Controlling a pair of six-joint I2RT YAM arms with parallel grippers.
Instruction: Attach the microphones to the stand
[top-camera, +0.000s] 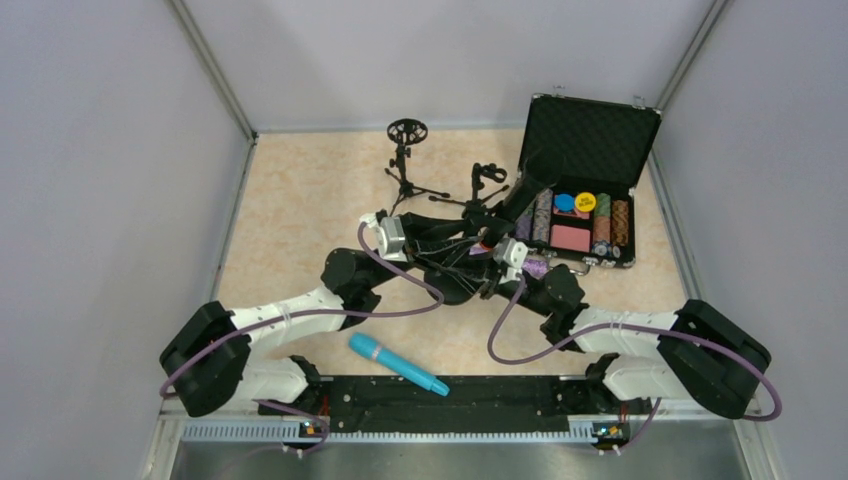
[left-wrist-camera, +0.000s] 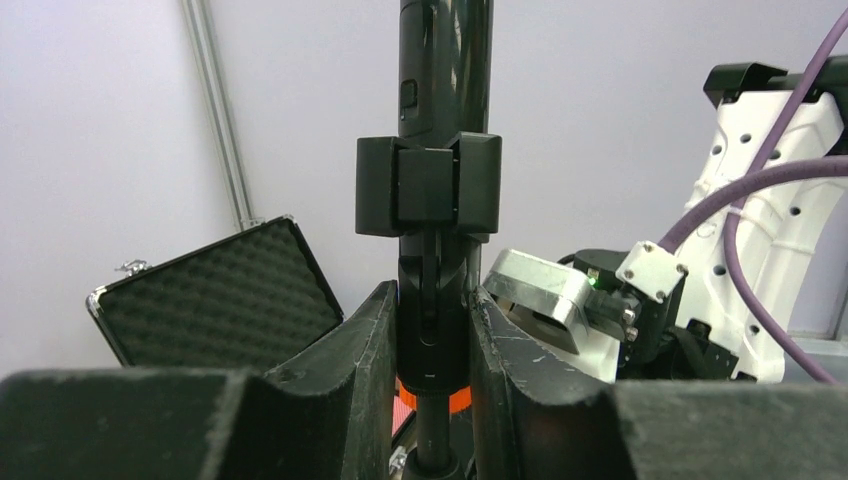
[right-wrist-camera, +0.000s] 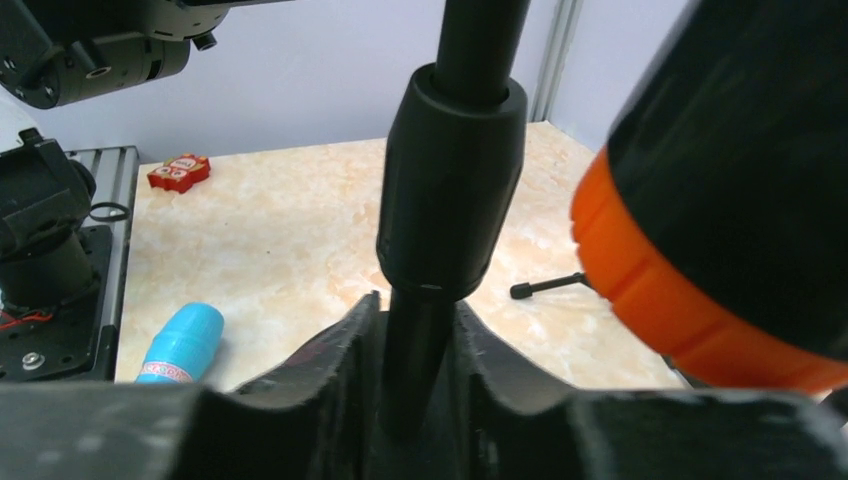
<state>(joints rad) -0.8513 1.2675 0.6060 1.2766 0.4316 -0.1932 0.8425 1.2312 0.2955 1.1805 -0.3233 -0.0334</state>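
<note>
My left gripper (left-wrist-camera: 432, 300) is shut on a stand's black pole, by the black microphone's orange end ring (left-wrist-camera: 458, 398). The microphone stands upright in a black clip (left-wrist-camera: 428, 185). My right gripper (right-wrist-camera: 420, 345) is shut on the stand's thin black pole (right-wrist-camera: 415, 340), under a thick collar (right-wrist-camera: 450, 190). The orange ring (right-wrist-camera: 680, 290) looms close at its right. In the top view both grippers meet mid-table, left (top-camera: 462, 240) and right (top-camera: 482, 262), hiding that stand. The cyan microphone (top-camera: 397, 363) lies near the front edge and also shows in the right wrist view (right-wrist-camera: 182, 343). A purple piece (top-camera: 535, 267) shows by the right wrist.
Two more black stands are at the back, one with a round mount (top-camera: 405, 150), one with a clip (top-camera: 487, 180). An open black case (top-camera: 590, 130) with poker chips stands back right. A stand leg (right-wrist-camera: 548, 287) lies on the table. A small red object (right-wrist-camera: 178, 171) is far left.
</note>
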